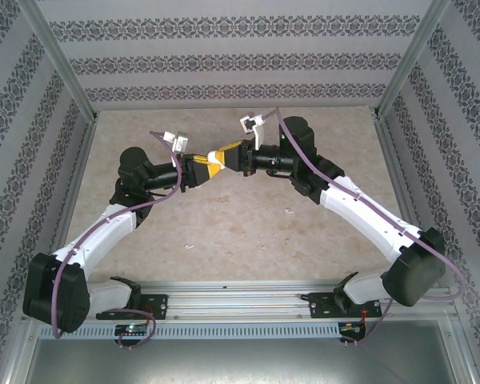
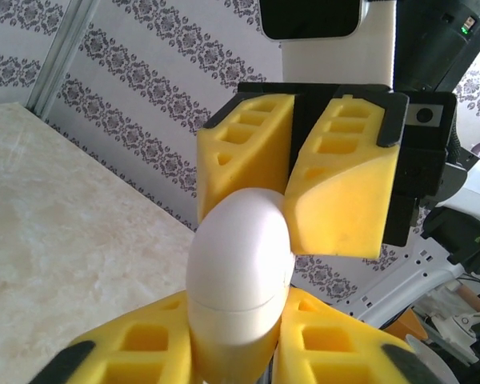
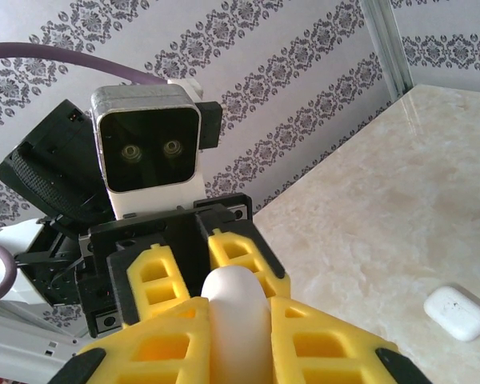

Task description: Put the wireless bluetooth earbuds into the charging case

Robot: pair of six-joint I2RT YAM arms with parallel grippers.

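Both arms meet in mid-air above the table's middle, each gripping one end of a closed white charging case, whose lid seam faces the left wrist camera. My left gripper is shut on its near end, yellow fingers pressed to both sides. From the opposite side my right gripper is shut on the same charging case. In the top view the left gripper and right gripper touch tip to tip. A tiny white bit lies on the table; whether it is an earbud I cannot tell.
A second white rounded-square case lies closed on the beige table, to the right in the right wrist view. Patterned walls and metal posts enclose the table on three sides.
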